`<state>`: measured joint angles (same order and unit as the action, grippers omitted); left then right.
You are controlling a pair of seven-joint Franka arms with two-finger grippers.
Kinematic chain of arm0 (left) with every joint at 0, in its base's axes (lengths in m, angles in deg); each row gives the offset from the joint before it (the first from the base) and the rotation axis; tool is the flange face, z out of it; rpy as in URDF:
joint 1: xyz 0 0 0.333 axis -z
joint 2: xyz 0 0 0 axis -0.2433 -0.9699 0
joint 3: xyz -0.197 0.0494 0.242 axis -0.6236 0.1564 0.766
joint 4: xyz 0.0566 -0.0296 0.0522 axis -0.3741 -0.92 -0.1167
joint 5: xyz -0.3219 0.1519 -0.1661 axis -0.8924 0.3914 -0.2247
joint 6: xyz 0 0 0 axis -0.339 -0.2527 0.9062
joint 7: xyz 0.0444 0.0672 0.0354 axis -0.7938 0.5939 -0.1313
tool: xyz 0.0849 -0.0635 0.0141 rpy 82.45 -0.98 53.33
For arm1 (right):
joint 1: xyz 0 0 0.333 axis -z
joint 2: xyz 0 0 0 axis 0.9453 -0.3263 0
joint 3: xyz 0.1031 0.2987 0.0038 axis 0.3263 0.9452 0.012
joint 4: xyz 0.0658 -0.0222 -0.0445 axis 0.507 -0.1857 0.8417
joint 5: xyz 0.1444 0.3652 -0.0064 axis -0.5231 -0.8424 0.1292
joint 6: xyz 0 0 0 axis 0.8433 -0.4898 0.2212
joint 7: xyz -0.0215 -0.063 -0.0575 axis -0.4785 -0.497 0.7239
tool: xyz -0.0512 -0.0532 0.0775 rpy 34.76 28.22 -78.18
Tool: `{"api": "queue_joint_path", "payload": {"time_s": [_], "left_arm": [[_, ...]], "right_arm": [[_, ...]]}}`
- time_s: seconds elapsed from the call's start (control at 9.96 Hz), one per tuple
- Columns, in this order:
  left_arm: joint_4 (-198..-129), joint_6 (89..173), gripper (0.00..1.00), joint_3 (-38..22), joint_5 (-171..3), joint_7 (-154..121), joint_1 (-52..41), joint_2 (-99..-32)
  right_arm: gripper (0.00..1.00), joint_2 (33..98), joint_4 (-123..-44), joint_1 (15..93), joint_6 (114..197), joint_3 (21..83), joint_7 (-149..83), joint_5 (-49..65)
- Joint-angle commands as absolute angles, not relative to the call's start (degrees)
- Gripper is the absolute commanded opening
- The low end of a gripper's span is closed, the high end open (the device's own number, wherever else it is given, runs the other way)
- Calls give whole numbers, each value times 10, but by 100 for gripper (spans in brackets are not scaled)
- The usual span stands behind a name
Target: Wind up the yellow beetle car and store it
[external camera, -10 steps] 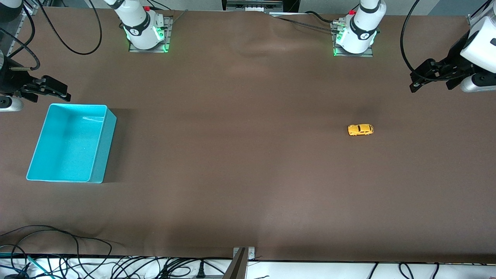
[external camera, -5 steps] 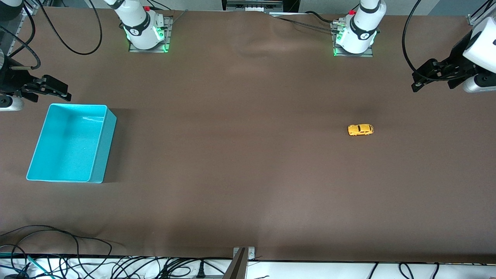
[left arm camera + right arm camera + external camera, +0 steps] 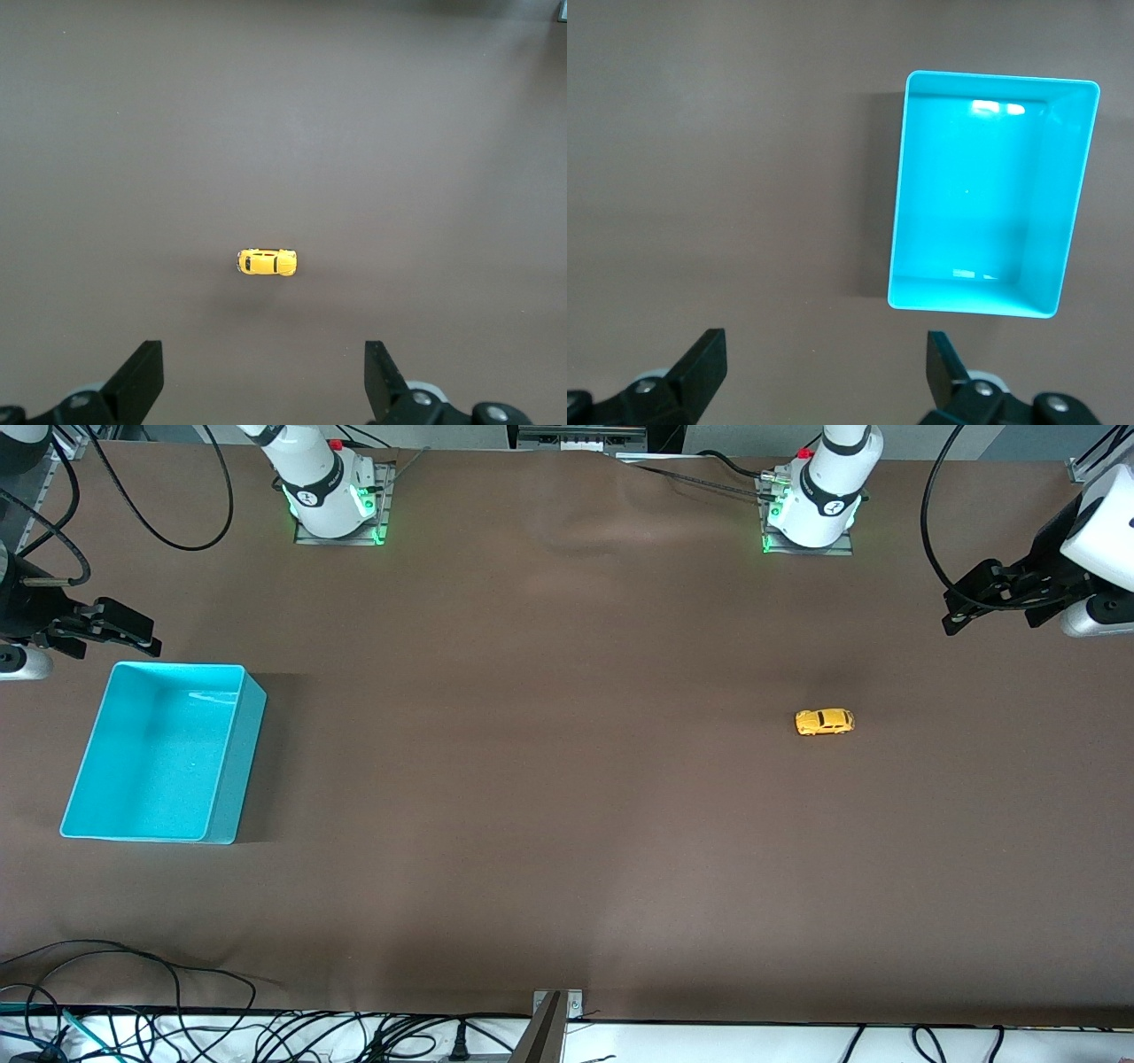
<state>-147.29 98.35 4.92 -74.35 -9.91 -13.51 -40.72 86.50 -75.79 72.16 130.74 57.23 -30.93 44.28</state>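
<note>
Brown desk [image 3: 549, 797], two arms, one toy, one bin.
Item: yellow beetle car [image 3: 825, 722] [image 3: 267, 262], on its wheels on bare desk toward the left arm's end, untouched. Turquoise bin [image 3: 226, 779] [image 3: 902, 221], upright, toward the right arm's end, well apart. Left claw [image 3: 950, 614] [image 3: 264, 381] raised over the desk near its end edge, released; right claw [image 3: 146, 638] [image 3: 824, 376] raised just beside the bin, released.

Brown table [image 3: 567, 824], yellow beetle car [image 3: 825, 722] toward left arm's end, turquoise bin [image 3: 227, 779] toward right arm's

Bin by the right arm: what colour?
Turquoise bin, plain, no pattern; clearest in the right wrist view.
</note>
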Motion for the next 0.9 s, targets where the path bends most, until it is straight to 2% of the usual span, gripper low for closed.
{"api": "queue_joint_path", "payload": {"time_s": [0.0, 0.8], "left_arm": [[-1455, 969, 100, 44, -730, -97, -139, -412], [-1455, 961, 100, 44, -730, -97, -139, -411]], "right_arm": [[100, 861, -750, 724, 1294, 570, -318, 437], [100, 854, -745, 727, 1302, 570, -310, 449]]}}
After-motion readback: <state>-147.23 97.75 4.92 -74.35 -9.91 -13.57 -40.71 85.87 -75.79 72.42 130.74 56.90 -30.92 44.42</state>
